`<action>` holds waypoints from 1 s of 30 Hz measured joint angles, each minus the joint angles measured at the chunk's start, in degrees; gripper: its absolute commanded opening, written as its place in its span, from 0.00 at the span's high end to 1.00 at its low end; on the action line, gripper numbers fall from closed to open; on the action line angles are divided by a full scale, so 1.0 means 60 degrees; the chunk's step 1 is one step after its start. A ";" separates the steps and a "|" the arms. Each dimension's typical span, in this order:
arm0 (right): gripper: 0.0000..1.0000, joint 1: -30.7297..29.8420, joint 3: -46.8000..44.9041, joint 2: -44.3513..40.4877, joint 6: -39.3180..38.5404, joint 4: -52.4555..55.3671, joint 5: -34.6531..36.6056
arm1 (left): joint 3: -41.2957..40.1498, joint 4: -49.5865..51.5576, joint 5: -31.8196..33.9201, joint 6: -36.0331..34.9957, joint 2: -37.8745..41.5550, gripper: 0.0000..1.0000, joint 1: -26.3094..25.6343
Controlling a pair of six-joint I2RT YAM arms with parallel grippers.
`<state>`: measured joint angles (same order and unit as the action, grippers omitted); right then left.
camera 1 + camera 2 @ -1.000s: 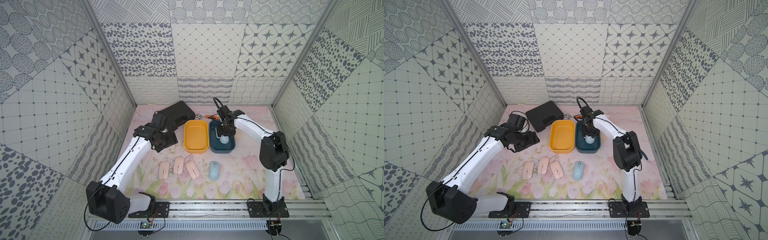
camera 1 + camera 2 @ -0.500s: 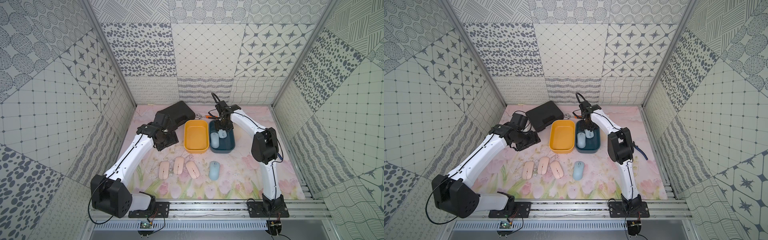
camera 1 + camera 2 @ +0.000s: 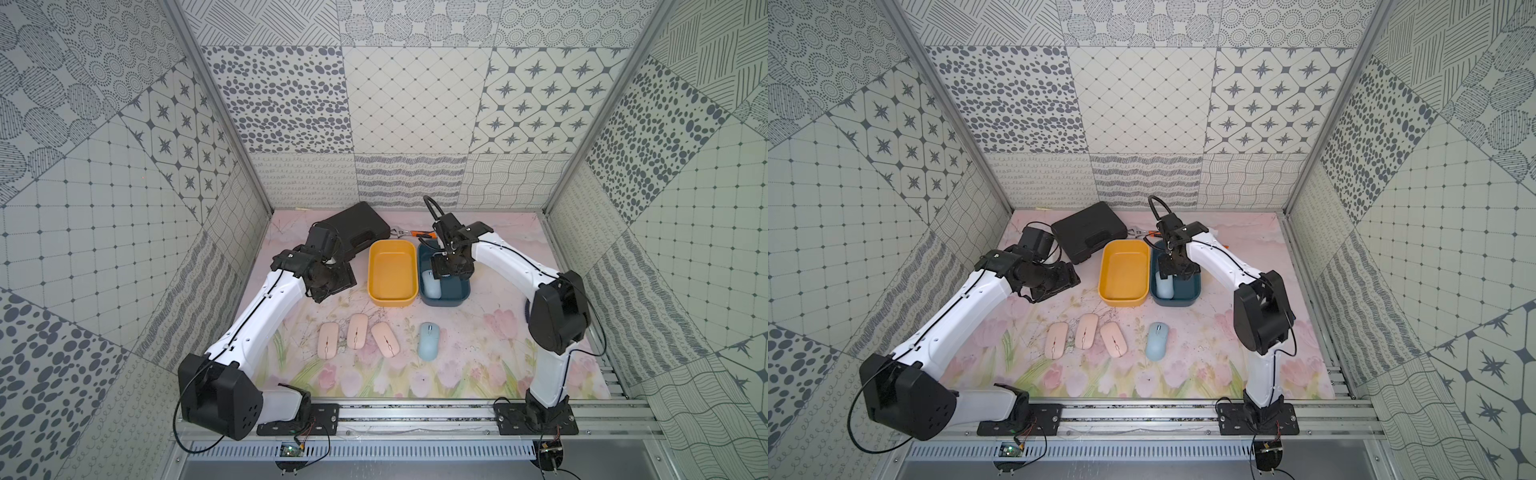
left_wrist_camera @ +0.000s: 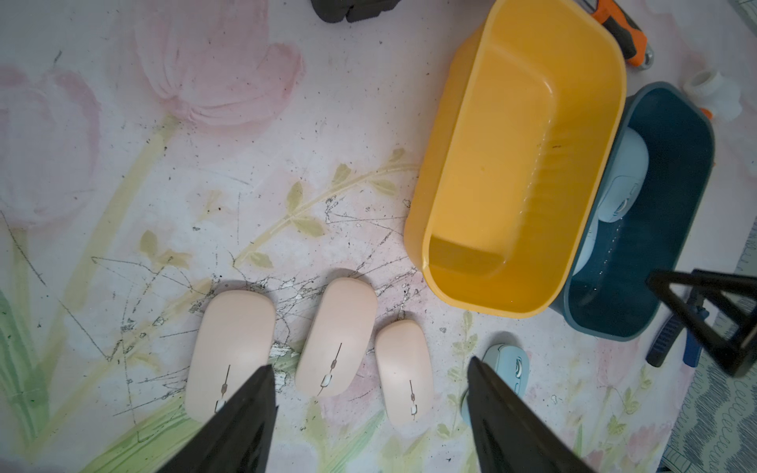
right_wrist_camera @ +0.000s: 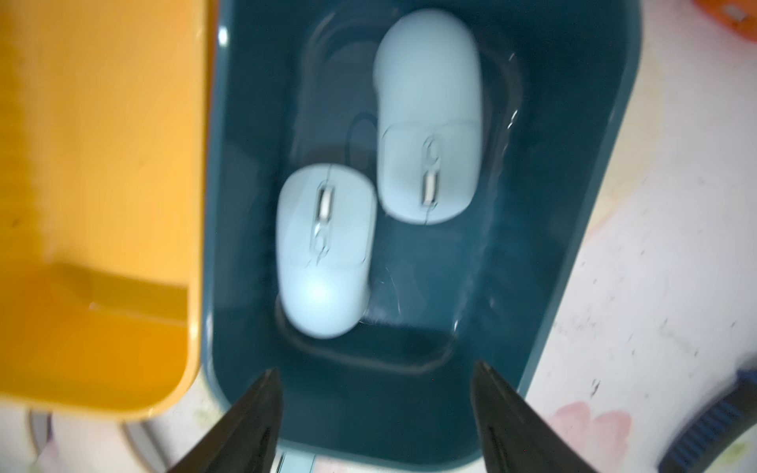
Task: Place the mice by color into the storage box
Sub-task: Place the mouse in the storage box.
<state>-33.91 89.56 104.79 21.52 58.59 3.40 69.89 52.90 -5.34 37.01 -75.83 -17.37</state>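
Two light blue mice (image 3: 1165, 286) lie inside the dark blue bin (image 5: 245, 102): a nearer mouse (image 5: 323, 254) along the wall next to the yellow bin (image 5: 102, 184), and a farther mouse (image 5: 428, 118) just beside it, their wheel ends overlapping. Your right gripper (image 5: 375, 372) hovers above this bin, fingers spread, nothing between them. The third blue mouse (image 3: 428, 341) rests on the floral mat (image 3: 478, 365) outside the bin, on the side facing the robot's bases, its long axis pointing roughly at the bin's short end wall. Judged from here, the right arm is the nearer one, so the fetch means drawing back from the bin and coming down with the fingers across the mouse's narrow width. Bare mat surrounds it. Three pink mice (image 3: 357, 331) sit in a row toward the yellow-bin side, the closest near but apart. Blue-handled pliers (image 5: 717, 430) lie beyond the bin's opposite long wall. Your left gripper (image 4: 368, 364) hangs spread and empty beyond the yellow bin. Open floor remains inside the bin along its pliers-side wall.
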 measured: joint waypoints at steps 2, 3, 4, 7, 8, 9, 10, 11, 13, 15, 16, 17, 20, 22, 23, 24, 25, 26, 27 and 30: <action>0.24 -0.0619 -0.1144 -0.0805 0.0583 -0.0313 -0.0313 | -0.0055 0.0000 0.0004 0.0000 0.0149 0.23 0.0000; 0.24 -0.0874 -0.1599 -0.1071 0.0871 -0.0455 -0.0390 | -0.0073 0.0004 0.0004 0.0000 0.0219 0.23 0.0000; 0.24 -0.1118 -0.2069 -0.1300 0.1184 -0.0586 -0.0463 | -0.0087 0.0000 0.0000 -0.0004 0.0280 0.23 0.0000; 0.24 -0.1548 -0.3104 -0.1661 0.2157 -0.1013 -0.0546 | -0.0127 0.0000 -0.0007 -0.0004 0.0441 0.23 -0.0004; 0.24 -0.1643 -0.3351 -0.1698 0.2463 -0.1155 -0.0535 | -0.0153 0.0000 -0.0018 -0.0004 0.0499 0.23 -0.0004; 0.23 -0.1716 -0.3530 -0.1727 0.2725 -0.1293 -0.0528 | -0.0171 0.0000 -0.0036 -0.0004 0.0546 0.23 -0.0004; 0.23 -0.1810 -0.3741 -0.1767 0.3034 -0.1490 -0.0488 | -0.0186 -0.0004 -0.0047 -0.0004 0.0612 0.23 -0.0004; 0.22 -0.1898 -0.3952 -0.1814 0.3330 -0.1716 -0.0477 | -0.0204 0.0000 -0.0058 -0.0004 0.0678 0.22 -0.0007; 0.20 -0.2007 -0.4251 -0.1854 0.3785 -0.2095 -0.0514 | -0.0262 -0.0004 -0.0073 -0.0004 0.0809 0.23 -0.0007; 0.20 -0.2102 -0.4360 -0.1814 0.4116 -0.2379 -0.0608 | -0.0328 -0.0004 -0.0084 -0.0004 0.0933 0.22 -0.0007; 0.20 -0.2167 -0.4353 -0.1759 0.4269 -0.2499 -0.0648 | -0.0364 -0.0004 -0.0091 -0.0007 0.0980 0.23 -0.0007; 0.20 -0.2248 -0.4317 -0.1676 0.4401 -0.2608 -0.0681 | -0.0397 0.0000 -0.0106 -0.0007 0.1020 0.22 -0.0007; 0.20 -0.2466 -0.4266 -0.1366 0.4772 -0.2914 -0.0729 | -0.0470 0.0000 -0.0117 -0.0026 0.1129 0.23 -0.0007; 0.20 -0.2550 -0.4266 -0.1220 0.4972 -0.2973 -0.0729 | -0.0514 -0.0004 -0.0120 -0.0029 0.1213 0.22 -0.0007; 0.20 -0.2579 -0.4266 -0.1206 0.5104 -0.2976 -0.0696 | -0.0535 -0.0004 -0.0124 -0.0029 0.1249 0.22 -0.0007; 0.20 -0.2583 -0.4266 -0.1206 0.5176 -0.2976 -0.0696 | -0.0554 -0.0004 -0.0127 -0.0029 0.1275 0.22 -0.0007; 0.20 -0.2590 -0.4269 -0.1206 0.5293 -0.2987 -0.0681 | -0.0579 -0.0004 -0.0142 -0.0029 0.1300 0.22 -0.0007; 0.20 -0.2590 -0.4273 -0.1206 0.5384 -0.2983 -0.0645 | -0.0601 -0.0004 -0.0160 -0.0029 0.1315 0.23 -0.0007; 0.20 -0.2590 -0.4295 -0.1206 0.5464 -0.2991 -0.0608 | -0.0630 -0.0007 -0.0211 -0.0033 0.1322 0.23 -0.0007; 0.20 -0.2594 -0.4375 -0.1209 0.5690 -0.2987 -0.0492 | -0.0699 -0.0007 -0.0259 -0.0036 0.1322 0.22 -0.0015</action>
<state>-49.47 63.31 97.54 55.66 40.66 0.45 65.69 52.86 -6.90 36.80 -67.90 -17.45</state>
